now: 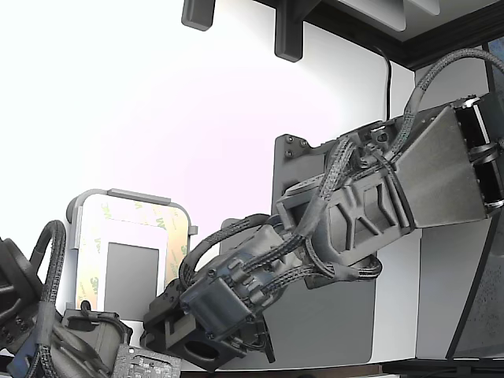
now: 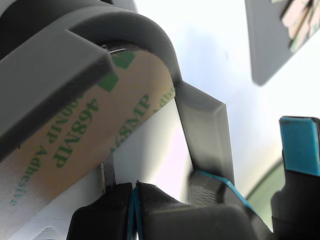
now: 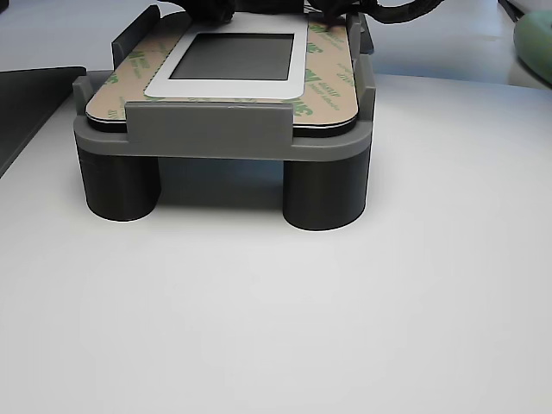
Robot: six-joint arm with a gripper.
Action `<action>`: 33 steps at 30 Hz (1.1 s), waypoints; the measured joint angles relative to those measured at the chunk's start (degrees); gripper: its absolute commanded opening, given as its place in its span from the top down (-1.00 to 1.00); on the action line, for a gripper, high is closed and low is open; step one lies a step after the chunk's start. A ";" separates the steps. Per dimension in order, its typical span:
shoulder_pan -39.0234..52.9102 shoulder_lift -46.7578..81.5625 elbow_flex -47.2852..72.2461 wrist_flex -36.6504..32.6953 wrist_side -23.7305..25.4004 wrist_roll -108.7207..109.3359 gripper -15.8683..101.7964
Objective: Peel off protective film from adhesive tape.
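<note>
While pincer (image 2: 134, 200) pads press together, grey tray (image 3: 207, 138) holds adhesive tape (image 3: 332, 82), protective film (image 2: 75, 135) still on.

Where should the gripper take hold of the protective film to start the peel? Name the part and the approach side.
Likely a rounded corner of the protective film, coming from outside the grey holder. The film lies flat on the part, so only an edge offers purchase, and the holder's raised walls block the straight sides. The gripper sits by one corner.

Arm: stretched from the exterior view's right, angled downward. End effector (image 2: 134, 200): blue-padded fingertips (image 2: 131, 209) pressed together, no gap visible between them.
</note>
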 measured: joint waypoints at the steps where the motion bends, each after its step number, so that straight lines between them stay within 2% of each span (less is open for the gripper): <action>1: 0.00 0.00 0.00 0.00 0.00 0.00 0.90; 33: -0.09 -1.85 -1.93 -0.09 -0.79 -1.14 0.84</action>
